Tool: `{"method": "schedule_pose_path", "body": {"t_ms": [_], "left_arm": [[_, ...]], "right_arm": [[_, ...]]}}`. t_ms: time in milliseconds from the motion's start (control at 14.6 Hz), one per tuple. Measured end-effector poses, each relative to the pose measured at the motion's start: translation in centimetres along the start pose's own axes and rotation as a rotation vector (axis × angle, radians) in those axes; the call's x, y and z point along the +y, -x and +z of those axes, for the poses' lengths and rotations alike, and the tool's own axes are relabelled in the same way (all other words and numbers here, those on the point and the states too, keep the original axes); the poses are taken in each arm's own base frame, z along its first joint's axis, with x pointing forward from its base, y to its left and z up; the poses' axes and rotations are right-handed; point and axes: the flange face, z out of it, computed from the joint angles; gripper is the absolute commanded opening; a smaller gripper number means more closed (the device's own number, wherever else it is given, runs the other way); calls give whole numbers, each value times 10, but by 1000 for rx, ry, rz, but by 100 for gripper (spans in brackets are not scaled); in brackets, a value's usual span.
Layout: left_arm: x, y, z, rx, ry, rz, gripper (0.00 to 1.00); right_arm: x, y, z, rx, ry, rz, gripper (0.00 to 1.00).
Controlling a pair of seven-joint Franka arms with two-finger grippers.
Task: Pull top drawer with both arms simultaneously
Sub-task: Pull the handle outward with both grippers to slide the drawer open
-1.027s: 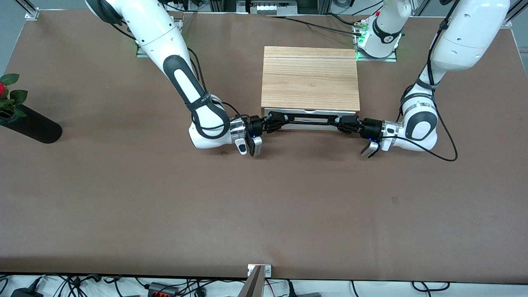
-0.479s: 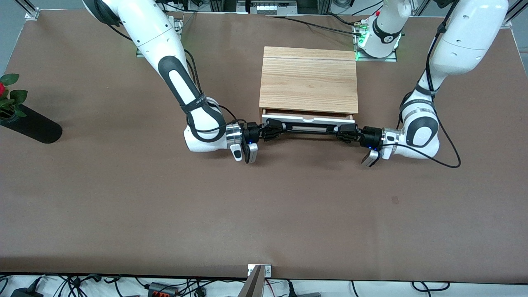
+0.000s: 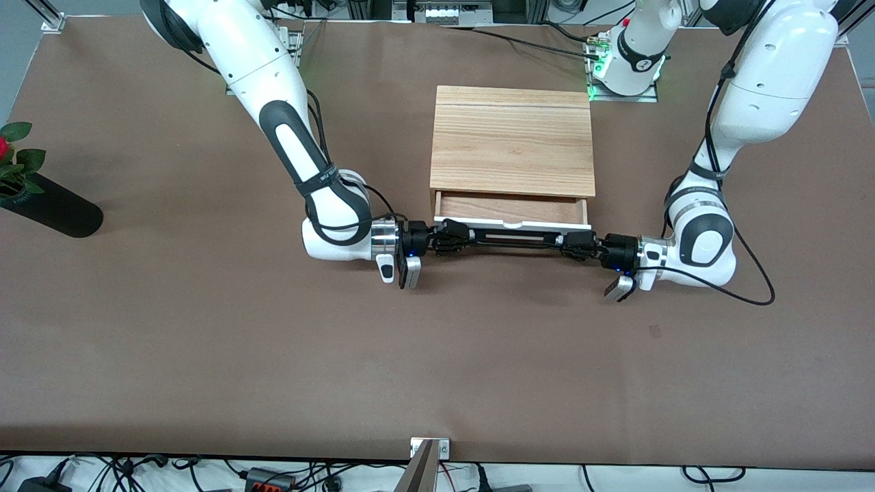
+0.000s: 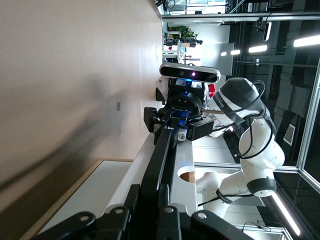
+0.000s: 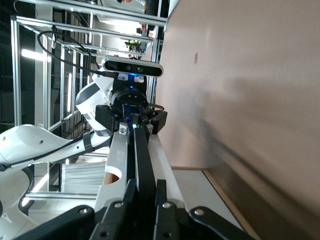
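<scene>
The top drawer (image 3: 509, 209) stands partly open under the light-wood cabinet top (image 3: 513, 140), and its reddish-brown inside shows. Its white front panel (image 3: 478, 223) carries a long black bar handle (image 3: 516, 236). My right gripper (image 3: 456, 239) is shut on the handle's end toward the right arm. My left gripper (image 3: 569, 242) is shut on the end toward the left arm. In the left wrist view my left gripper (image 4: 150, 196) clamps the bar (image 4: 165, 150), with the right gripper (image 4: 180, 117) farther along it. In the right wrist view my right gripper (image 5: 145, 194) clamps the bar (image 5: 141, 160), with the left gripper (image 5: 131, 117) farther along it.
A black vase with a red flower (image 3: 51, 205) lies at the right arm's end of the table. The brown table (image 3: 437, 355) stretches wide nearer the front camera than the drawer. A metal bracket (image 3: 429, 447) sits at that table edge.
The drawer has slid out of the cabinet toward the front camera, so its wooden inside now shows. Both grippers have moved the same way, still shut on the handle.
</scene>
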Motion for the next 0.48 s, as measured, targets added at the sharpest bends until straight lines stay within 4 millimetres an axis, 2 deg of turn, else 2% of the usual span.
{"method": "schedule_pose_path", "body": {"t_ms": [137, 205, 274, 342, 479], "left_arm": [[0, -8, -2, 3, 0, 2, 1], [0, -11, -2, 3, 1, 2, 9], [0, -13, -3, 4, 1, -1, 41], [0, -15, -3, 4, 1, -3, 99], [0, -18, -14, 20, -6, -33, 100]], "right_arm": [[0, -5, 0, 22, 5, 0, 1], [0, -6, -1, 30, 6, 1, 1], [1, -7, -1, 38, 5, 3, 1], [1, -8, -1, 44, 4, 5, 3], [1, -9, -2, 48, 5, 3, 57]]}}
